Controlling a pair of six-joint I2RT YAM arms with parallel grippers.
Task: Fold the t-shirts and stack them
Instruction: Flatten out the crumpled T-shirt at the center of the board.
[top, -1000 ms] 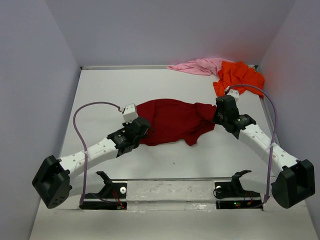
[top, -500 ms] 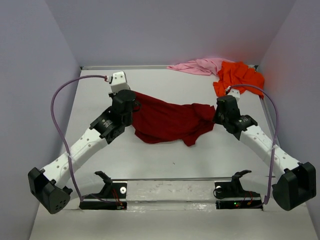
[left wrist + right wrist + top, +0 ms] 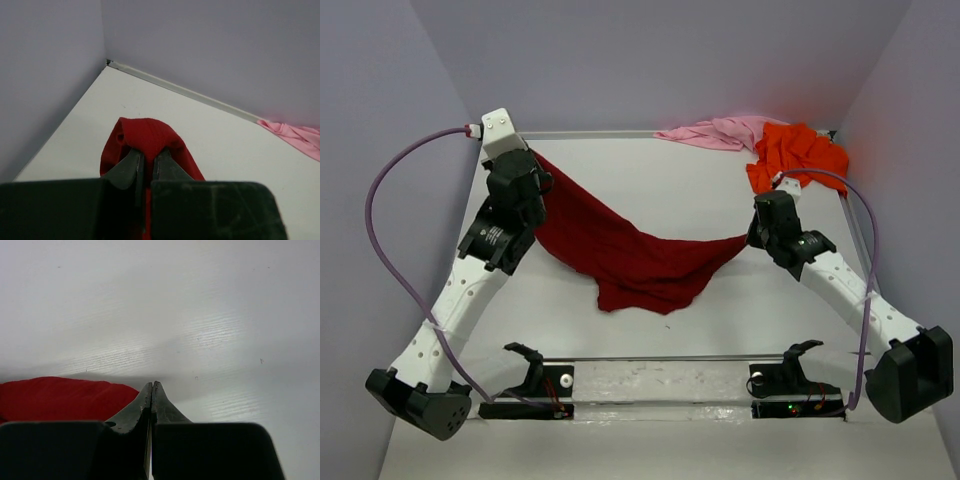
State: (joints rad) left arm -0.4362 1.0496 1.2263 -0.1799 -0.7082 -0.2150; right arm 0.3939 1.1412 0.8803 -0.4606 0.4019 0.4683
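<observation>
The dark red t-shirt hangs stretched like a hammock between the two arms, its lowest fold near the table's middle. My left gripper, raised at the far left, is shut on a bunch of its cloth, which bulges out past the fingertips. The shirt's right end tapers to my right gripper, which is shut. In the right wrist view no cloth shows between the tips, and red fabric lies just to their left. The orange t-shirt and the pink t-shirt lie crumpled in the far right corner.
Lilac walls close in the white table on three sides, and the left wall is close to the raised left arm. A metal rail with two black stands runs along the near edge. A strip of the pink shirt shows by the back wall.
My left arm has swung up and back toward the far left corner, pulling the dark red shirt's left end off the table and stretching it. The right arm has stayed put.
</observation>
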